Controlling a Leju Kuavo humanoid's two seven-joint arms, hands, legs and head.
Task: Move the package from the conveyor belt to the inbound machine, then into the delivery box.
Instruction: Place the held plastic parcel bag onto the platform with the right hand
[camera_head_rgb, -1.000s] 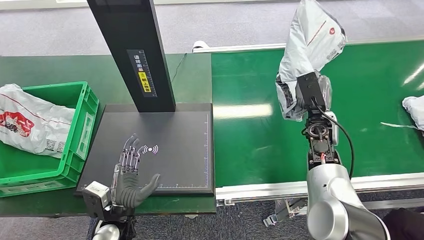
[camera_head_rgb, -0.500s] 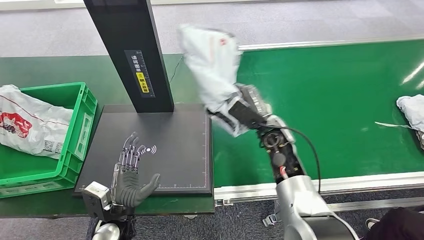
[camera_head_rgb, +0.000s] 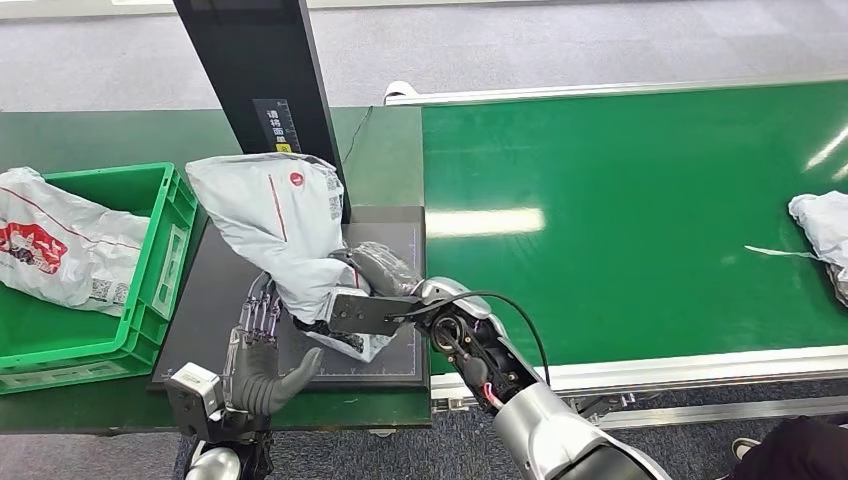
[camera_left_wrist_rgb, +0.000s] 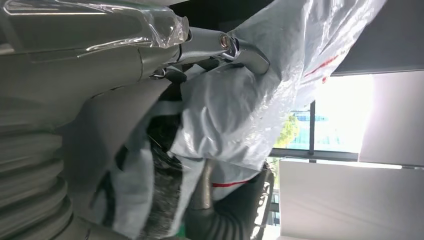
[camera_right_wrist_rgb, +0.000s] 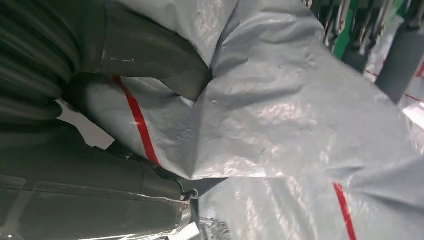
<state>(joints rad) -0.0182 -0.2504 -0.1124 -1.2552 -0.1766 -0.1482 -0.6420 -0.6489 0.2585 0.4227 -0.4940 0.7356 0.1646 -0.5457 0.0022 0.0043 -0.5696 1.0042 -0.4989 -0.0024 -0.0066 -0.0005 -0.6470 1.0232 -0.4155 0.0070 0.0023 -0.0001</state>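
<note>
package over scanner plate — crate left

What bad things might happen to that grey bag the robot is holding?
1. The bag hangs floppy over the left robot hand, so it might snag on those fingers.
2. It is held up in front of the black post, so it may not lie flat on the scanner plate.
3. The right robot hand holds only its lower end, so it might slip.

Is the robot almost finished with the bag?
About halfway. The grey package is off the green conveyor belt. The right hand holds it over the black inbound machine, just above the open left hand. It must still go into the green delivery box.
</note>
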